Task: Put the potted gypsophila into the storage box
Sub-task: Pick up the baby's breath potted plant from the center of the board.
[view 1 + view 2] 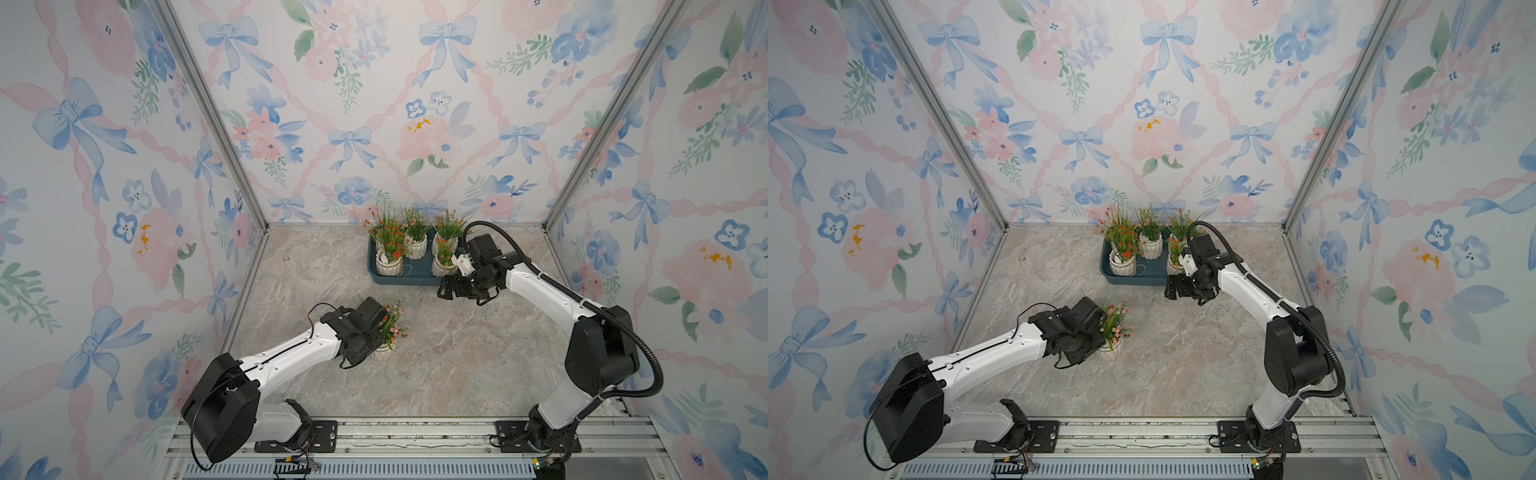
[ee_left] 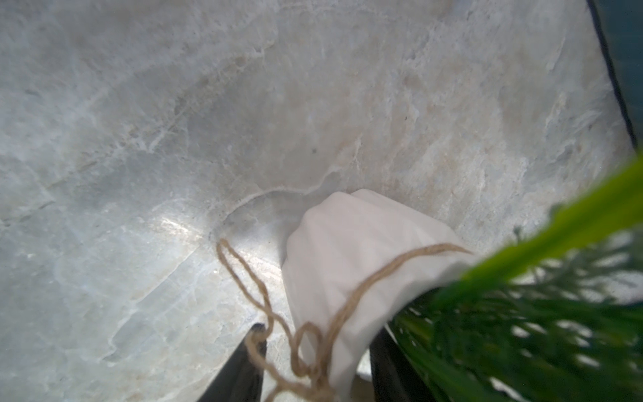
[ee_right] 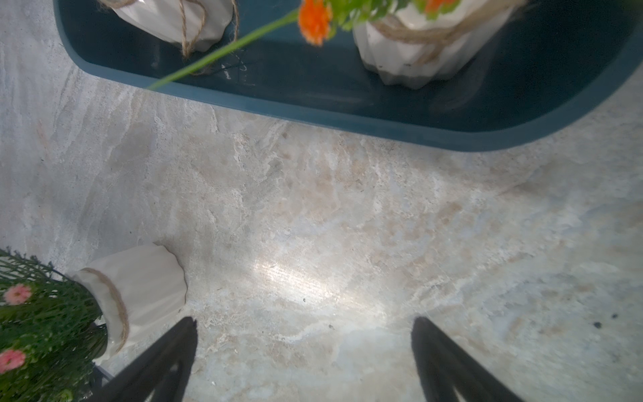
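Wallpaper (image 1: 104, 166) of pastel bows and blooms lines the booth around a glossy, marble-veined counter (image 1: 478, 365). Toward 8 o'clock of centre, the left tool (image 2: 317, 339) straddles a ribbed white, twine-tied potted gypsophila (image 1: 383, 354), its jaws parted with a gap showing on one side. At 12 o'clock, the smooth teal storage box (image 1: 407, 279) holds five pots (image 1: 415, 247). At its 4 o'clock corner the right tool (image 3: 304, 322) gapes empty.

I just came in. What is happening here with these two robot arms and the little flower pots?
The left gripper stands astride the last pink-flowered pot on the table, jaws on both sides of it but not yet clamped. The other pots already stand in the storage box. The right gripper hangs open and empty over the table, near the box's front rim.
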